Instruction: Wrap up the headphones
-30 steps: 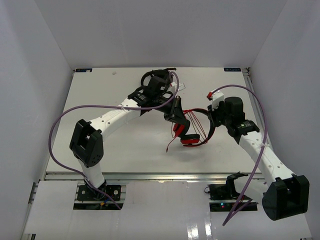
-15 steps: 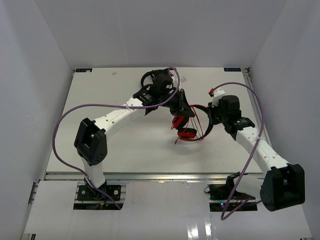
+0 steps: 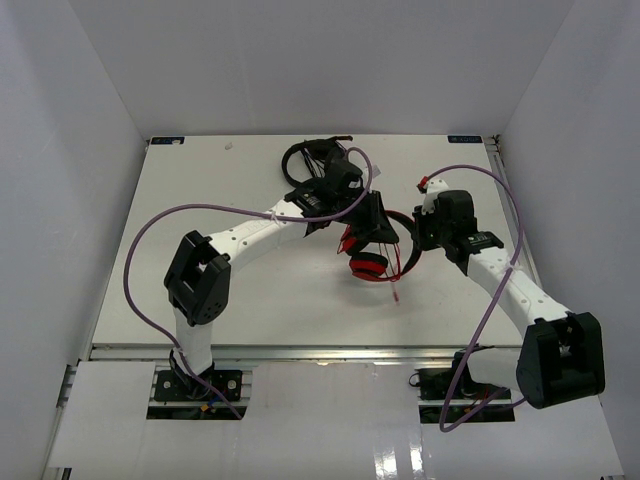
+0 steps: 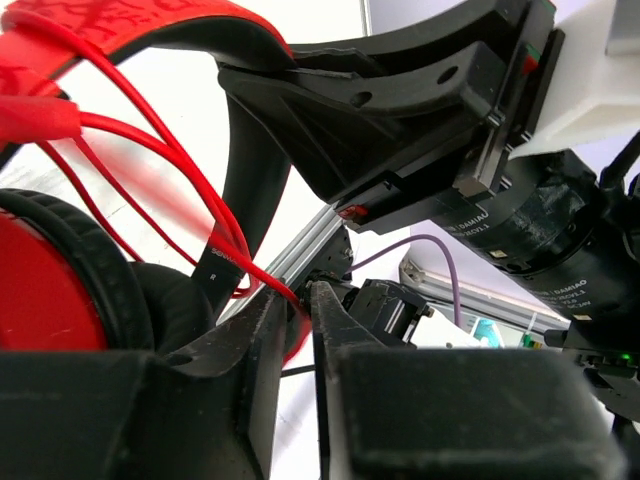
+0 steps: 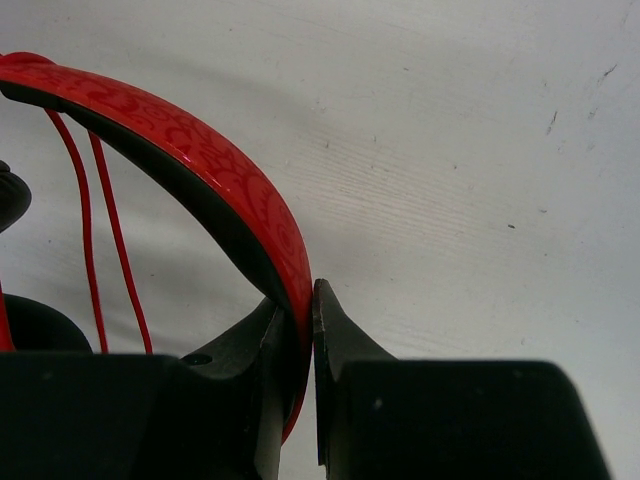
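Note:
The red headphones (image 3: 372, 262) with black pads are held up between my two arms at the table's middle. My right gripper (image 5: 300, 320) is shut on the red headband (image 5: 240, 190); in the top view it (image 3: 418, 235) sits at the band's right side. My left gripper (image 4: 297, 300) is shut on the thin red cable (image 4: 215, 235), just beside the ear cup (image 4: 50, 290); in the top view it (image 3: 375, 228) is right above the cups. Several cable strands run across the band. The cable's plug end (image 3: 397, 294) hangs below.
All-black headphones with a coiled dark cable (image 3: 312, 157) lie at the table's back, behind my left arm. A small red and white part is mounted on my right wrist. Purple arm cables arc over both sides. White walls enclose the table.

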